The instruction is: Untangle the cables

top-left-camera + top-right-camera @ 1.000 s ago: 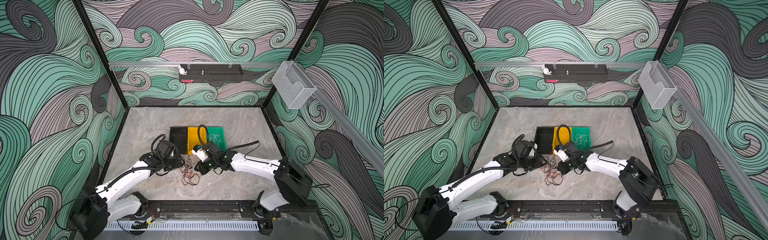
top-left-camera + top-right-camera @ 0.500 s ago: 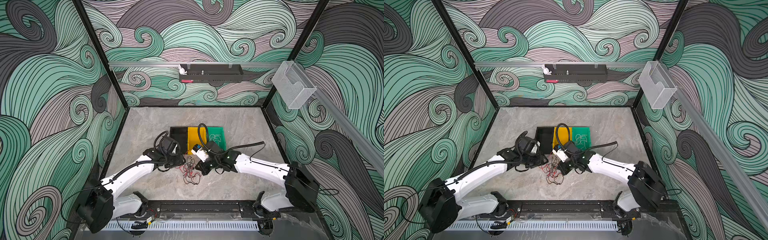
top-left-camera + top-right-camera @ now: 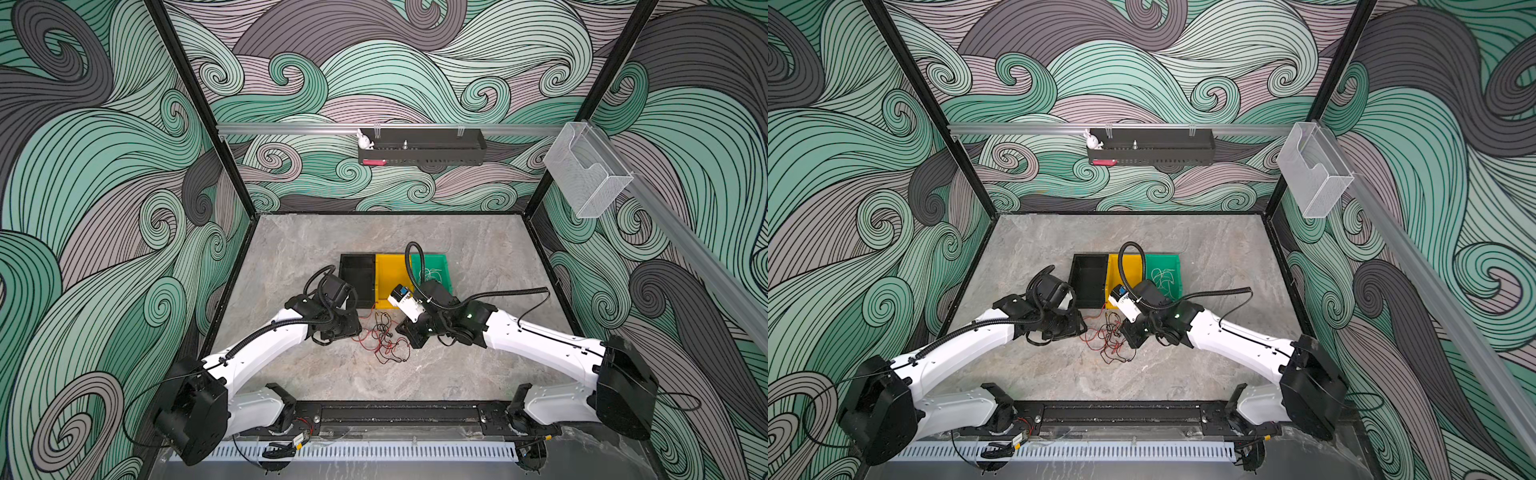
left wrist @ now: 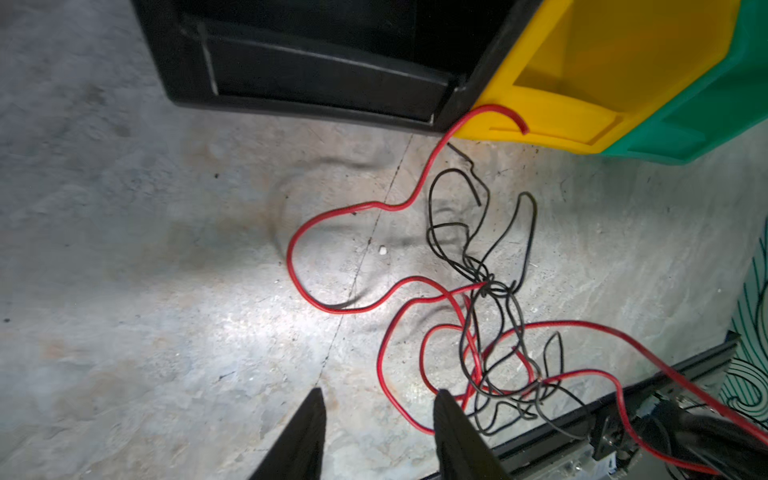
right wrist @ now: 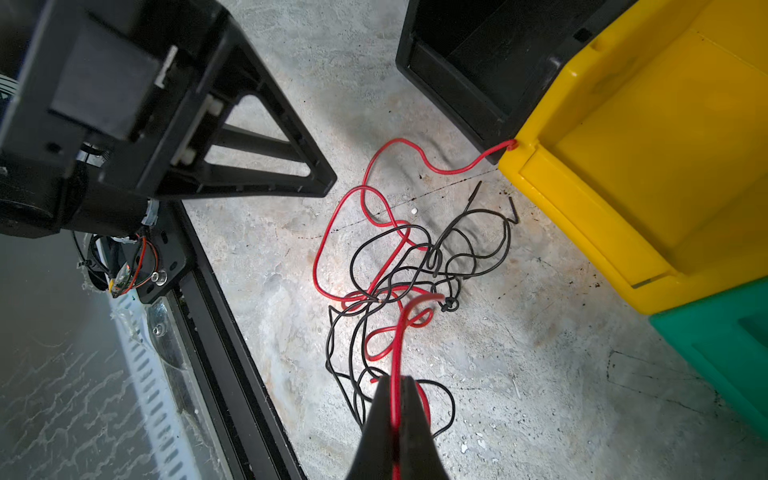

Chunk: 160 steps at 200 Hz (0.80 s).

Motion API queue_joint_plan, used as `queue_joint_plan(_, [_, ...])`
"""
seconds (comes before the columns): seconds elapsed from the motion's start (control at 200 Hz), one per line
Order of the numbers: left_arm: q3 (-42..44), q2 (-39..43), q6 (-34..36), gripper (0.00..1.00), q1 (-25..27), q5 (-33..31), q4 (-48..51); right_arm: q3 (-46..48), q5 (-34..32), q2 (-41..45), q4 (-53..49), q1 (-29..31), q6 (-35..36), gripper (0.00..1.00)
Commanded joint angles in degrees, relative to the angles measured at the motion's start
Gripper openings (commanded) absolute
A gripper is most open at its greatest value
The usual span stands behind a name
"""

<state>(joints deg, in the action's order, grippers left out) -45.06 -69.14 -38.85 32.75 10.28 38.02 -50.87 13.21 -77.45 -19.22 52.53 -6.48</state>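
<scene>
Red, black cables (image 4: 490,286): one tangle beside three bins (image 3: 390,274)

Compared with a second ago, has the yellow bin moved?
No. The yellow bin keeps the same gap to the floor's rear edge.

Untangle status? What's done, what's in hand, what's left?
Done: a white cable lies in the green bin.
In hand: right pincer is shut on a red cable; left pincer is open, holding nothing.
Left: red and black cables are knotted together on the table; black bin and yellow bin look empty.
</scene>
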Motion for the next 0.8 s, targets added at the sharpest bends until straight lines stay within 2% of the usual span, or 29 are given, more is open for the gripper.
queue_joint_plan(0.0, [-3.0, 1.7, 1.8, 0.46, -0.6, -0.7, 2.8, 0.9, -0.9, -0.3, -1.1, 0.2, 1.5, 0.02])
queue_joint_plan(0.145, [-1.3, 1.4, -2.2, 0.49, -0.6, 9.5, -7.6, 1.6, -0.9, -1.8, -0.6, 0.2, 1.1, 0.02])
queue_joint_plan(0.25, [0.1, -1.0, -6.1, 0.49, -0.4, 14.3, -14.5, 2.0, -1.5, -2.8, -0.2, 0.2, 1.0, 0.02])
queue_joint_plan(0.796, [1.1, -12.0, -7.3, 0.55, 2.5, 15.0, -22.4, 3.2, 0.4, -3.1, 2.8, 0.4, 0.0, 0.02])
